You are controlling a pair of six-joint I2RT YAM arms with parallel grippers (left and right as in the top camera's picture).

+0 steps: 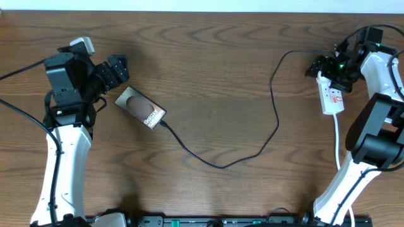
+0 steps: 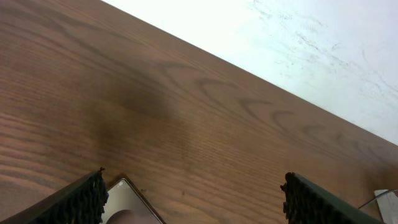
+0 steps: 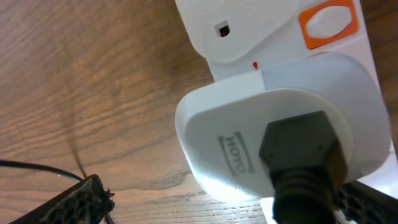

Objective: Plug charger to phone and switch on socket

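The phone (image 1: 140, 107), a silver slab with pale lettering, lies slanted on the table at the left. The charger cable (image 1: 252, 151) meets its lower right end and loops right toward the socket (image 1: 332, 98), a white strip. My left gripper (image 1: 122, 71) hovers just up-left of the phone, open; in the left wrist view one phone corner (image 2: 127, 205) shows beside the left finger (image 2: 81, 202). My right gripper (image 1: 329, 70) is over the strip's top end, open. In the right wrist view a white adapter (image 3: 249, 143) with a black connector (image 3: 305, 155) sits on the socket (image 3: 249, 31) below an orange switch (image 3: 328, 22).
The socket's white cord (image 1: 339, 142) runs down past the right arm's base. Bare wooden table (image 1: 214, 57) lies between the two arms. The table's far edge meets a pale floor (image 2: 298, 43) in the left wrist view. A thin black cable (image 3: 31, 167) passes the right gripper's left finger.
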